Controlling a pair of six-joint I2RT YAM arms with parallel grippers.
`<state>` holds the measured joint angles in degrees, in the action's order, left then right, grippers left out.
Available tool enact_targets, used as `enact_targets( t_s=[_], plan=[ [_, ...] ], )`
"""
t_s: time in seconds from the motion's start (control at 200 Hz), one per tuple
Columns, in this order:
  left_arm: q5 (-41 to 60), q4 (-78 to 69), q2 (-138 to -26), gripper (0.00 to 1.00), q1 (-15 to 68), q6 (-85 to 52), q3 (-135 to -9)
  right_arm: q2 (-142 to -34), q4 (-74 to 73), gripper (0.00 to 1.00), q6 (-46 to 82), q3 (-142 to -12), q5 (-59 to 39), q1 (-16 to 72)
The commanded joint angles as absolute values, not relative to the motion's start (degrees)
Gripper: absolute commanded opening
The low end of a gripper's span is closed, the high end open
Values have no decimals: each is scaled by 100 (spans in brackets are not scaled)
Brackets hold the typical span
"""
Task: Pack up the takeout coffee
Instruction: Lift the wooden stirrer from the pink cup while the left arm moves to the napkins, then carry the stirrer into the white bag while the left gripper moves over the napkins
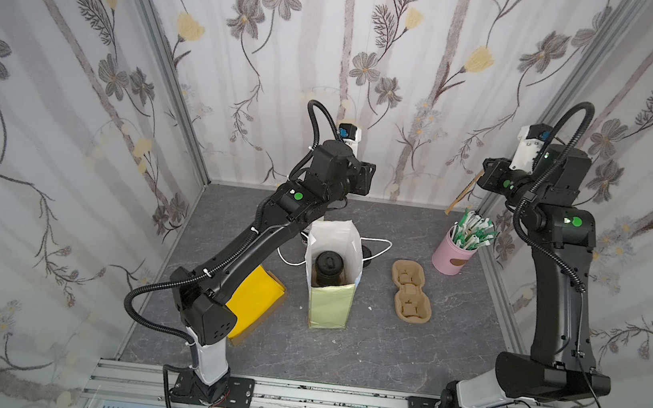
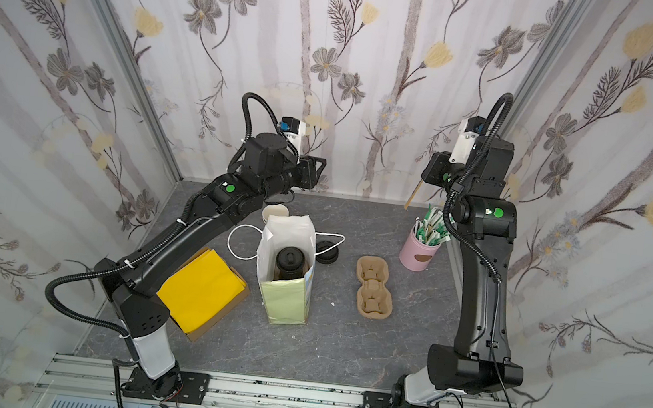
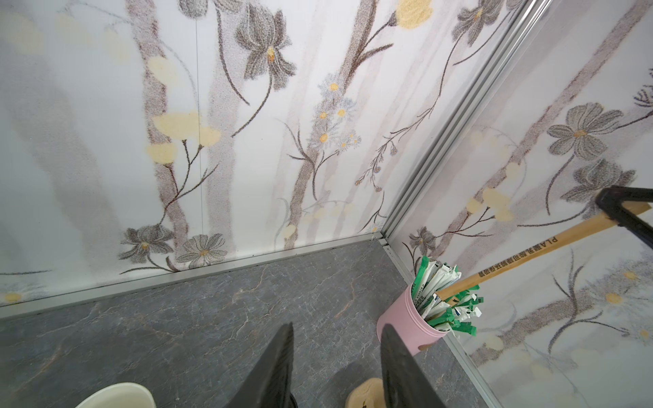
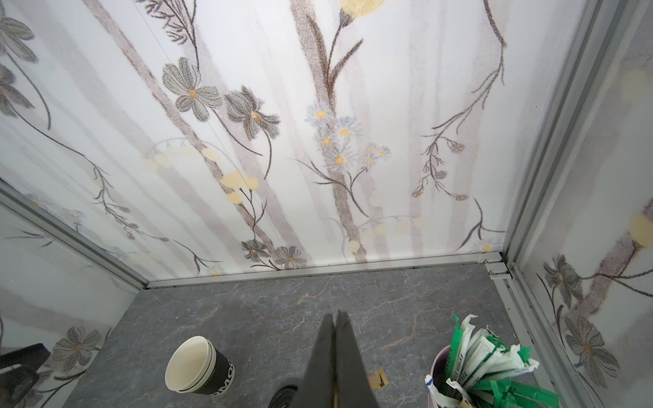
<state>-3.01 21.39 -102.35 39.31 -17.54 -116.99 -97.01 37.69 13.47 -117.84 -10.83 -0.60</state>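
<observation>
The takeout coffee (image 1: 327, 270) is seated, lidded, inside the bag (image 1: 329, 310). The right gripper (image 4: 337, 319) is clamped on a wrapped straw (image 3: 530, 259). The left gripper (image 3: 338, 326) is held apart, empty. The straw is best lowered tip-first beside the lid.

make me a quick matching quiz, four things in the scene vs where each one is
Things:
1 takeout coffee
2 pulp cup carrier
3 wrapped straw
4 pink tin

Places:
a shut in the right gripper
b inside the paper bag
c near the back right corner of the table
d flat on the table, right of the bag

Pairs: 1-b, 2-d, 3-a, 4-c
</observation>
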Motion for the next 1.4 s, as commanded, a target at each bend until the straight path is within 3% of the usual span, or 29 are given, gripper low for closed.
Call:
enact_targets(
  t_s=[0.0,0.255,0.48,0.904,1.394],
  plan=[
    [-550,1977,-10126,43,3929,-1702,-11672,-9643,3392,0,1415,-11795,-1554,-44],
    [-905,1972,-9896,44,3929,-1666,-11418,-9512,3209,0,1475,-11795,-2734,75],
    [-1675,1969,-9615,44,3920,-1635,-10890,-9410,3138,0,1257,-11799,-3338,876],
    [-2983,1969,-8650,44,3912,-2033,-9972,-9451,2762,0,1450,-11756,-3588,2571],
    [-3824,1970,-6798,43,3744,-2393,-7998,-10005,3920,0,741,-11751,-3508,3895]
  ],
)
